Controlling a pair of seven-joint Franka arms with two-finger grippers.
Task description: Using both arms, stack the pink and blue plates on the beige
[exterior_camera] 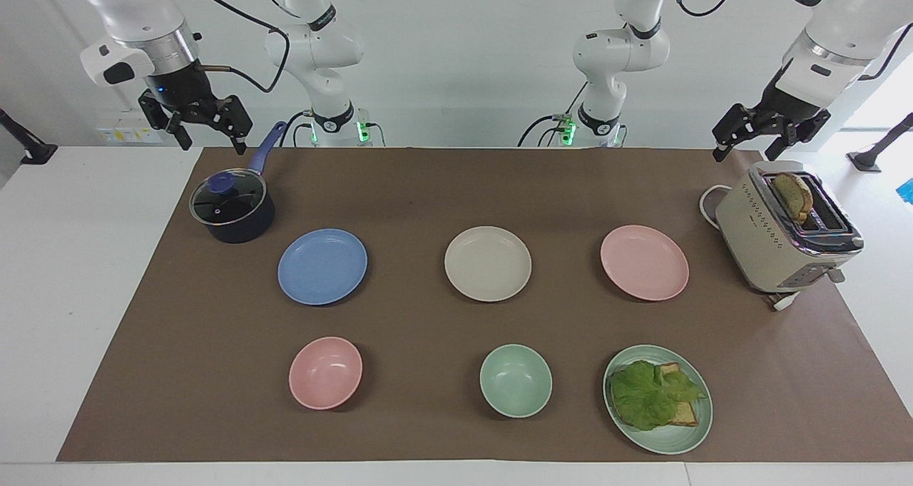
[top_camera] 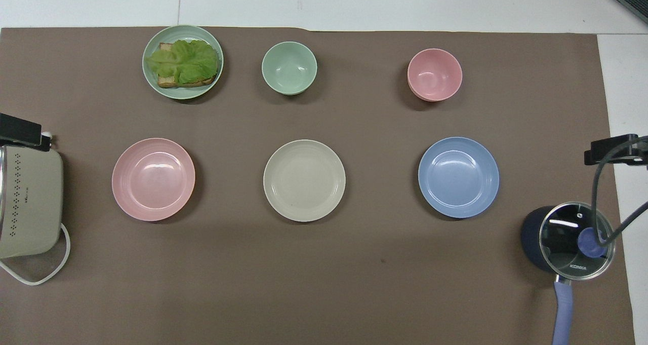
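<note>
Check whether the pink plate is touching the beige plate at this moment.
Apart. The overhead view shows a wide strip of bare brown mat between the pink plate and the beige plate; the facing view shows the same gap.

Facing cam: we look from high across the table twd both robot bases, whole brown mat (exterior_camera: pixel 456 414) in frame. Overhead cam: steeply down from above the robots' end, closer in. Both share mat w/ beige plate (exterior_camera: pixel 488 263) (top_camera: pixel 304 180) mid-frame, half a turn apart.
</note>
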